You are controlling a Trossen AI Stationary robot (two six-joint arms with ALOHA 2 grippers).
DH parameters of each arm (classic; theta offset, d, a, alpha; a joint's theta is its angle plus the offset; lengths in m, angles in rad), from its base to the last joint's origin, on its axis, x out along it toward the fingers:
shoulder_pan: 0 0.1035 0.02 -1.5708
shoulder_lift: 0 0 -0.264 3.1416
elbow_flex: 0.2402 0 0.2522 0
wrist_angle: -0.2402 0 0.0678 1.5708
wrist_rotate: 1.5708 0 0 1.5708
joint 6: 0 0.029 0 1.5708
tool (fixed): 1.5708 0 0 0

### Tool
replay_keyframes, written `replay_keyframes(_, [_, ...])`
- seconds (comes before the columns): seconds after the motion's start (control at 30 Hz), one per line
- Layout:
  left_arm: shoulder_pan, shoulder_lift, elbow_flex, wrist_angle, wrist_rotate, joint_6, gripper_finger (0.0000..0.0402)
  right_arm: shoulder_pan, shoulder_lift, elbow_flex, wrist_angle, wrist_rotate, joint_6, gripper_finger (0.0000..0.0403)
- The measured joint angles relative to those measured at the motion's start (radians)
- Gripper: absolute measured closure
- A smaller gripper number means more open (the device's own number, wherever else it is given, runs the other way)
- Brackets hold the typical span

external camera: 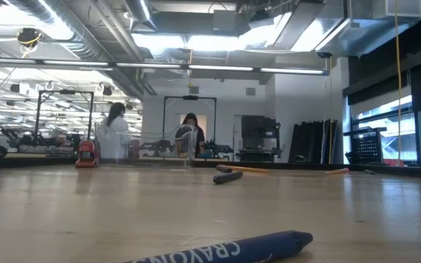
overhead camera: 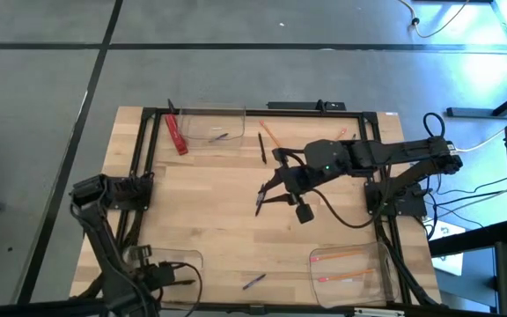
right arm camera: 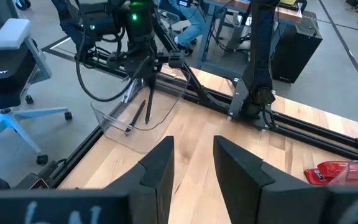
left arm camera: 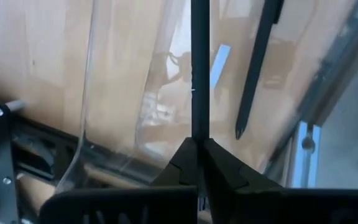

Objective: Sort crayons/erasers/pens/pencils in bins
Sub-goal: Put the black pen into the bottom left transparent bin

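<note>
Three clear bins sit on my wooden surface (overhead camera: 201,229), and I go over them from the left. At the near left corner, my left gripper (overhead camera: 176,280) hangs above the first bin (overhead camera: 187,261); its fingers (left arm camera: 219,171) are pressed together on a black pen (left arm camera: 199,68), which points straight down into the bin, and a second pen (left arm camera: 257,68) leans inside it beside a small blue piece. At the far left, another bin (overhead camera: 211,125) holds a crayon (overhead camera: 218,137), with a red stapler beside it. Near the front edge one more crayon (overhead camera: 253,281) lies on the bare surface. Close to the far edge a pen (overhead camera: 261,148) and a pencil (overhead camera: 270,134) lie loose. My right gripper (overhead camera: 271,195) hovers over the middle with its fingers (right arm camera: 157,168) spread and holding nothing. At the near right, the third bin (overhead camera: 324,255) contains two pencils (overhead camera: 346,254).
</note>
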Motion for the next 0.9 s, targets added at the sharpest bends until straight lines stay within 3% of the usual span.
replay_keyframes(0.37, [0.014,0.000,-0.091,0.027,0.000,0.000,0.0401,0.000,0.000,0.000,0.001,0.000,0.000,0.0288])
replay_keyframes(0.9, [0.018,0.000,-0.113,0.014,-0.045,-0.012,0.0392,-0.003,0.000,0.000,0.001,0.001,0.031,0.0288])
